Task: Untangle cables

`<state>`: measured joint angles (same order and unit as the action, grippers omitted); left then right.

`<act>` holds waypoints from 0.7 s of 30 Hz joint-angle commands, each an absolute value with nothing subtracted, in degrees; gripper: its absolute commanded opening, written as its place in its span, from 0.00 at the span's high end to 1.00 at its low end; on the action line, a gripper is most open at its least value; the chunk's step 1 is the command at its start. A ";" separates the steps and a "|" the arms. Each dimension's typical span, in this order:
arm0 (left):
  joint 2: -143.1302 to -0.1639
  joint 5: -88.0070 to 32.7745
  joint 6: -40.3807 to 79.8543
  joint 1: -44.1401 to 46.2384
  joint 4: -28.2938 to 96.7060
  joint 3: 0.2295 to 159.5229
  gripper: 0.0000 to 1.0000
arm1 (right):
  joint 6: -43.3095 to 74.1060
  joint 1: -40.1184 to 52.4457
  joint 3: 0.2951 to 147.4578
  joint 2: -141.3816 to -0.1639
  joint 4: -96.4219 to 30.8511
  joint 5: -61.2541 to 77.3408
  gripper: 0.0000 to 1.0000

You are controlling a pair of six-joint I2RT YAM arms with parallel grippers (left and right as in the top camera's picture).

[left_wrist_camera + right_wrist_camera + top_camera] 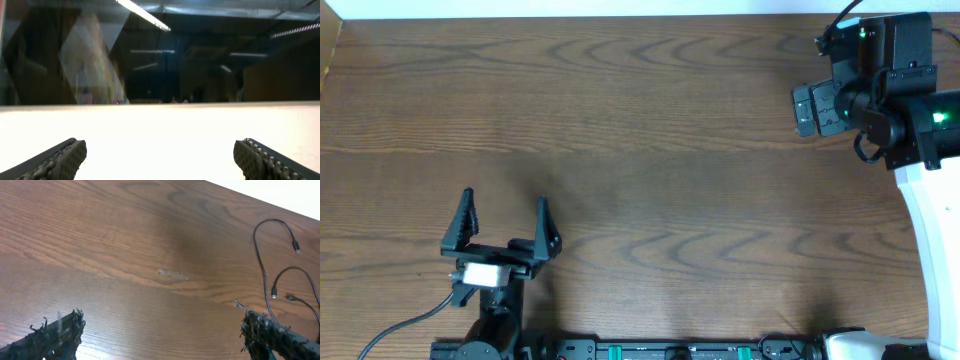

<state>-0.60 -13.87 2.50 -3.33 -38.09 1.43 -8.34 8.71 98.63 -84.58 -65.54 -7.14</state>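
Thin black cables [258, 250] lie spread in long loops on the wooden table [150, 245] at the right edge of the right wrist view. Small plug ends show at one cable's tip [296, 246] and another's [274, 292]. They lie apart, with no knot visible. Black cables show in the overhead view. My right gripper [160, 335] is open and empty, just left of the cables; in the overhead view it [808, 108] sits at the far right. My left gripper [505, 200] is open and empty near the front left, and its wrist view [160, 160] shows a bright surface with ceiling lights above it.
The wooden table [650, 150] fills the overhead view. The right arm's white base [930, 250] stands at the right edge. A thick black robot cable [405, 328] trails at the front left.
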 commanded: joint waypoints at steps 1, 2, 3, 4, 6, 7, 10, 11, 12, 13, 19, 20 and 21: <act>-0.12 -14.52 1.56 -3.68 -36.77 0.23 0.01 | -7.75 9.06 99.24 -83.70 -65.63 -7.35 0.01; -0.12 -14.55 1.54 -3.68 -36.14 0.23 0.01 | -7.75 9.04 99.26 -83.70 -65.65 -7.35 0.01; -0.12 -14.55 1.54 -3.68 -35.70 0.23 0.01 | -7.75 9.04 99.26 -83.70 -65.65 -7.35 0.01; -0.12 -14.55 1.54 -3.68 -34.98 0.23 0.01 | -7.75 9.06 99.24 -83.70 -65.65 -7.35 0.01; -0.12 -14.55 1.54 -3.68 -31.88 0.23 0.01 | -7.75 9.06 99.24 -83.70 -65.65 -7.35 0.01; -0.12 -14.55 1.54 -3.68 -30.44 0.23 0.01 | -7.75 9.06 99.24 -83.70 -65.63 -7.35 0.01; -0.12 -14.55 1.54 -3.68 -24.75 0.23 0.01 | -7.75 9.06 99.24 -83.68 -65.65 -7.35 0.01; -0.12 -14.55 1.54 -3.68 -23.20 0.23 0.01 | -7.75 9.06 99.24 -83.70 -65.65 -7.35 0.01; -0.12 -14.55 1.54 -3.68 -21.96 0.23 0.01 | -7.75 9.06 99.24 -83.70 -65.65 -7.35 0.01; -0.12 -14.55 1.54 -3.68 -20.75 0.23 0.01 | -7.75 9.04 99.24 -83.70 -65.65 -7.35 0.01; -0.12 -14.57 1.54 -3.68 -13.43 0.23 0.01 | -7.75 9.06 99.24 -83.70 -65.65 -7.35 0.01; -0.12 -14.57 1.56 -3.68 -12.23 0.23 0.01 | -7.75 9.06 99.24 -83.70 -65.65 -7.35 0.01; -0.12 -14.57 1.54 -3.68 -11.27 0.23 0.01 | -7.75 9.06 99.24 -83.70 -65.63 -7.35 0.01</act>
